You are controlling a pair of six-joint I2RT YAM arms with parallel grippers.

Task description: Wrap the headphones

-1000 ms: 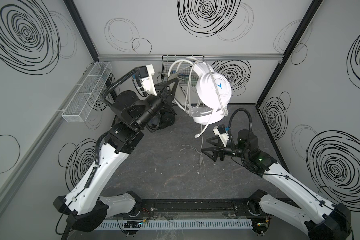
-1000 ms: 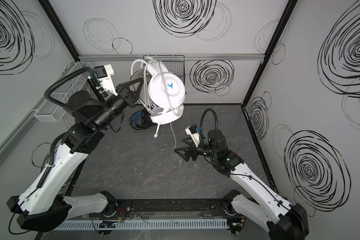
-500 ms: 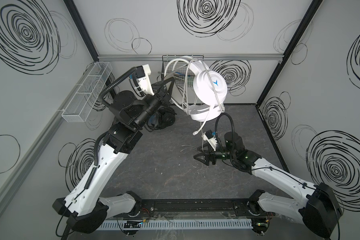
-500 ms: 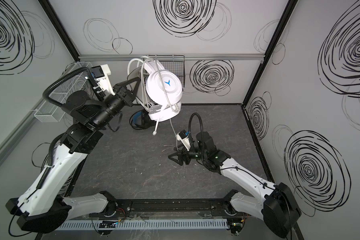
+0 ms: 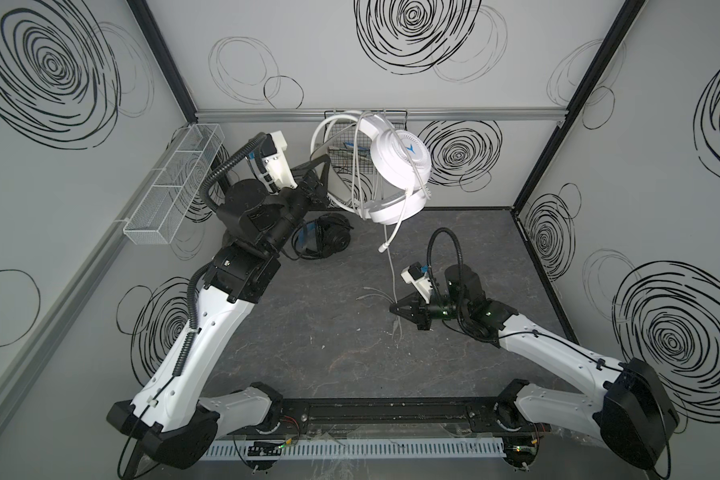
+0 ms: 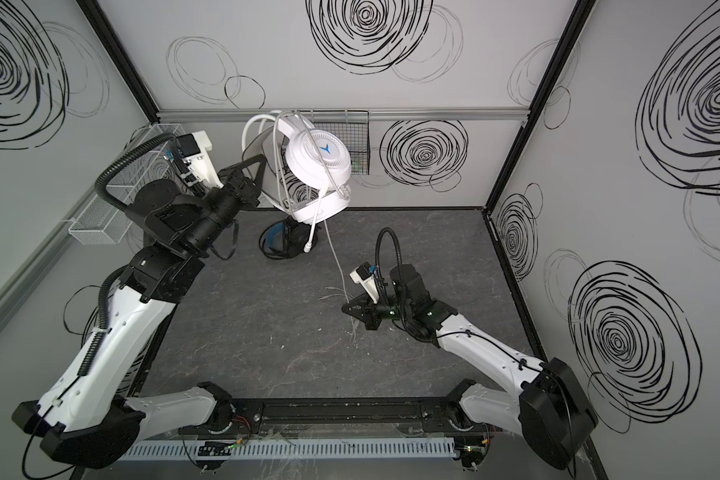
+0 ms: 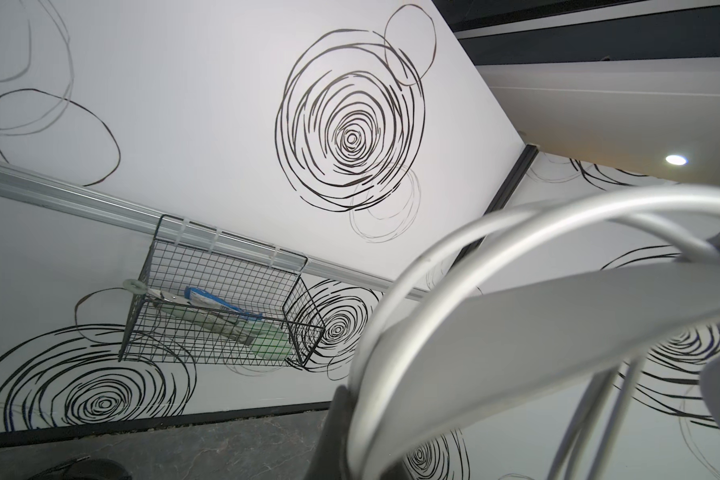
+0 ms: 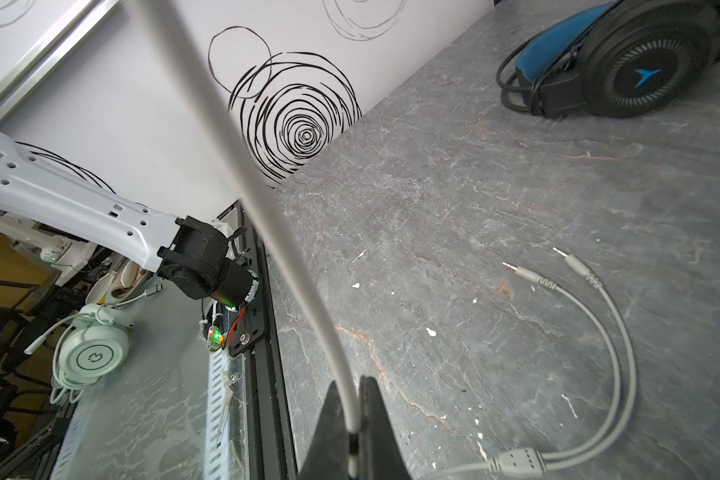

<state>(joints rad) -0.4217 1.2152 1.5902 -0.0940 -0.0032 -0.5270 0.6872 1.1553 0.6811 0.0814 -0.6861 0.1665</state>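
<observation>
Mesh tray (image 5: 171, 191): on the side wall, well left of the white headset (image 5: 398, 166).
Left gripper (image 5: 324, 178): just left of the white headset, clamped shut on its headband and holding it up off the table (image 5: 329, 353).
Black headset (image 5: 323, 241): lies on the table below and left of the white headset, apart from it, with its cord looped close around it.
White headset: hangs in the air near the back wall, its blue-logo ear cup facing up in both top views and its mic boom pointing down.
Wire basket (image 6: 356, 141): on the back wall, right behind the white headset.
White cable (image 5: 391, 270): drops from the white headset toward the table, down and to its right.
Right gripper (image 5: 393, 309): low over the table, well below and right of the white headset, pinched shut on the white cable.
Left wrist view only: the basket holds packets. The headband (image 7: 558, 316) fills the foreground beside a dark finger (image 7: 333, 436).
Right wrist view only: the cable (image 8: 275, 208) sits tight between both fingers. Past the grip it splits into two plugs (image 8: 524, 274) lying on the table. A pale green headset (image 8: 92, 353) lies outside the frame rail.
Top views: the plugs show only as faint lines.
</observation>
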